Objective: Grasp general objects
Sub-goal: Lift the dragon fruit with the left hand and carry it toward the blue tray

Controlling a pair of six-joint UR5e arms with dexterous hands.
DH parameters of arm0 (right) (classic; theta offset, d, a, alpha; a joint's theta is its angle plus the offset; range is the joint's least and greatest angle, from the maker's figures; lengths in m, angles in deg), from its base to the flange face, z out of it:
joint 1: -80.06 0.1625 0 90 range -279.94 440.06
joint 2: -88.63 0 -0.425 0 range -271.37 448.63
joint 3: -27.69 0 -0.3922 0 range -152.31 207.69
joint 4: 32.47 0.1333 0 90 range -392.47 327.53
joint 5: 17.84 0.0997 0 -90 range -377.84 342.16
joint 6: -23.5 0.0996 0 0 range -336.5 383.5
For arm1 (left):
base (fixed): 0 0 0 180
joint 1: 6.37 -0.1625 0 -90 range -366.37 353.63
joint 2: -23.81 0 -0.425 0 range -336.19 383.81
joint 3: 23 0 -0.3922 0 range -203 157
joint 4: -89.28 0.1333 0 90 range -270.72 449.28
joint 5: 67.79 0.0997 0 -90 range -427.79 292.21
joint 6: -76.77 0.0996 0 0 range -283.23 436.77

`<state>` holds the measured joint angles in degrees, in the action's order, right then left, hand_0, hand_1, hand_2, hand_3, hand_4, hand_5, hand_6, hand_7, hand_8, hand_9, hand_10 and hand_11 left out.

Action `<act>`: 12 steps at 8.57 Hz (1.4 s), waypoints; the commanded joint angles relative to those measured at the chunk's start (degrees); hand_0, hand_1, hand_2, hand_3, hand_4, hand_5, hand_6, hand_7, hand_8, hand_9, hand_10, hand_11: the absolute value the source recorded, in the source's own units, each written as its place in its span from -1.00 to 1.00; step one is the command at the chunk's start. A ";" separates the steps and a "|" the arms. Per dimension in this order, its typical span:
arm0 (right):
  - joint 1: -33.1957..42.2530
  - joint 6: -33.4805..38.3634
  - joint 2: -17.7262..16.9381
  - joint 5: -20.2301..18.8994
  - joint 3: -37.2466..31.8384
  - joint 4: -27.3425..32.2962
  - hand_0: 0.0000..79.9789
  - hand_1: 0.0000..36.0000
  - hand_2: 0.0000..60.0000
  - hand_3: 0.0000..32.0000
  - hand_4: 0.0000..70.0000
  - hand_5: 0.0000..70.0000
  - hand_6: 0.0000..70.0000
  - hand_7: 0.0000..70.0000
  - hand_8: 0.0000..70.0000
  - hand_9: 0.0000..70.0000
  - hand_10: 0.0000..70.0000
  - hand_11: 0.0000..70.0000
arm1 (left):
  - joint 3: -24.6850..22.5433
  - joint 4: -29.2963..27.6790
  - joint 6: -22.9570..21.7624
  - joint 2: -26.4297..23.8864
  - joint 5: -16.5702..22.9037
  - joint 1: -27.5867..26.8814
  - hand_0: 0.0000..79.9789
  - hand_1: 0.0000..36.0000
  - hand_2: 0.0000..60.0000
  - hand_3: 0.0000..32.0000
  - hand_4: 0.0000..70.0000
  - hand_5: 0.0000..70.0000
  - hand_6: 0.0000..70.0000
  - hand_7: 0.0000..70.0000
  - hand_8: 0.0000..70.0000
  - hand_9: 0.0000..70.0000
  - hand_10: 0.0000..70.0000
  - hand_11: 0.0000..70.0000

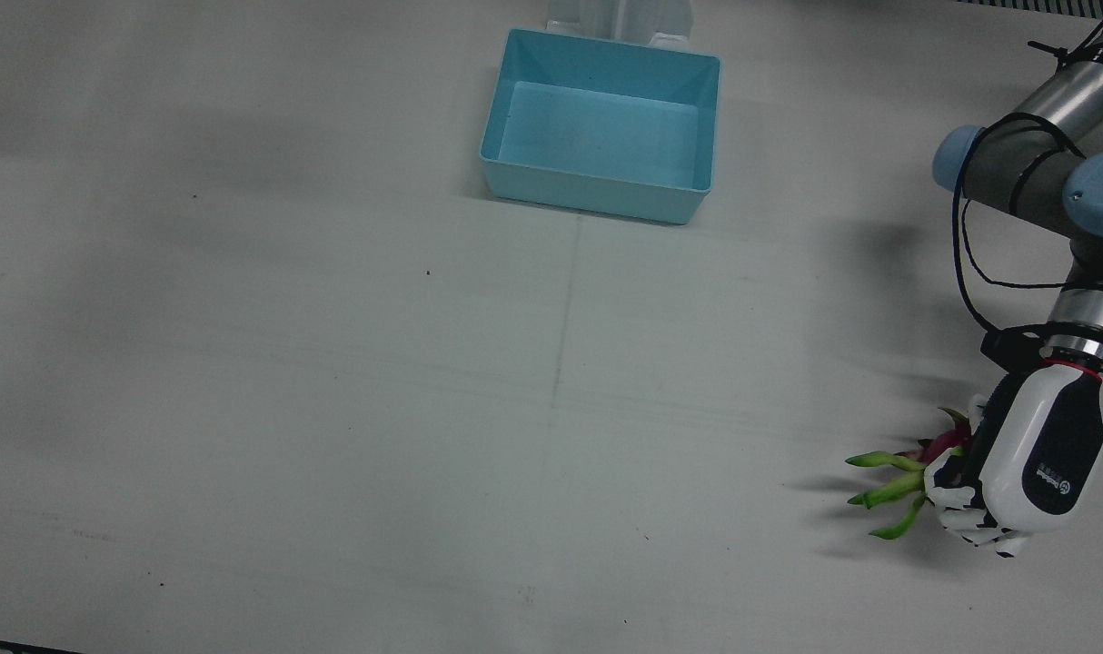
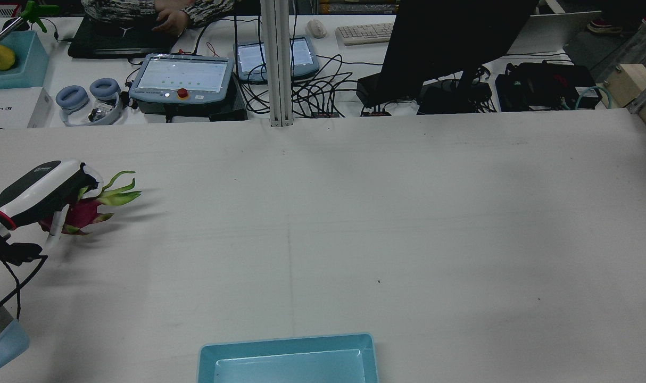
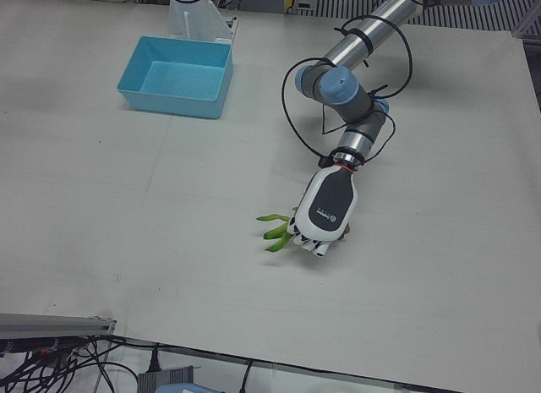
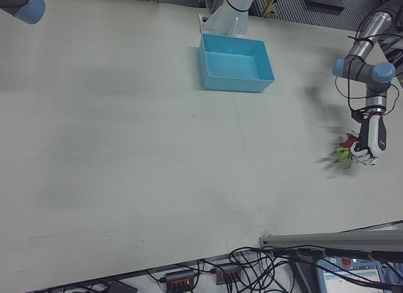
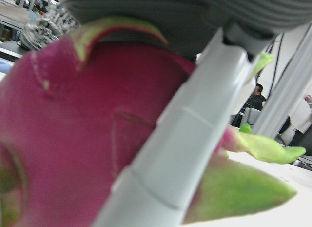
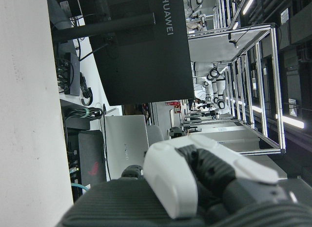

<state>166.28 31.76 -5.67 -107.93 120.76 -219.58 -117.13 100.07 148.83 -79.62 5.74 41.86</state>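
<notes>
A magenta dragon fruit [image 2: 83, 213] with green, leaf-like scales is held just above the table near its left edge, far from the blue bin [image 1: 601, 127]. The left robot hand [image 1: 1028, 468] is wrapped around its rounded body. It looks fairly heavy, smooth and bruisable; the plump middle seems the best hold, since the scales would likely bend.

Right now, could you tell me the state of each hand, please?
Left hand: closed on the dragon fruit.
Right hand: only partly visible in its own view; empty, but whether it is open or closed cannot be told.
</notes>
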 commanded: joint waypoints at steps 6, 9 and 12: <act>0.00 0.00 -0.09 0.00 0.00 0.00 -1.00 -1.00 -1.00 -1.00 -1.00 -1.00 -1.00 -1.00 -1.00 -1.00 -1.00 -1.00 | -17.57 0.05 -22.18 -6.26 39.56 2.58 1.00 1.00 1.00 -1.00 1.00 1.00 1.00 1.00 1.00 1.00 1.00 1.00; 0.00 0.00 0.00 0.00 0.00 0.00 -1.00 -1.00 -1.00 -1.00 -1.00 -1.00 -1.00 -1.00 -1.00 -1.00 -1.00 -1.00 | -22.05 1.58 -25.56 -11.40 39.77 -9.77 1.00 1.00 1.00 -1.00 1.00 1.00 1.00 1.00 1.00 1.00 1.00 1.00; 0.00 0.00 0.00 0.09 0.00 0.00 -1.00 -1.00 -1.00 -1.00 -1.00 -1.00 -1.00 -1.00 -1.00 -1.00 -1.00 -1.00 | -22.76 7.04 -25.65 -21.70 36.51 -21.83 1.00 1.00 1.00 -1.00 1.00 1.00 1.00 1.00 1.00 1.00 1.00 1.00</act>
<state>166.28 31.76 -5.70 -107.93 120.76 -219.59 -139.38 103.65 123.38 -94.32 44.03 28.20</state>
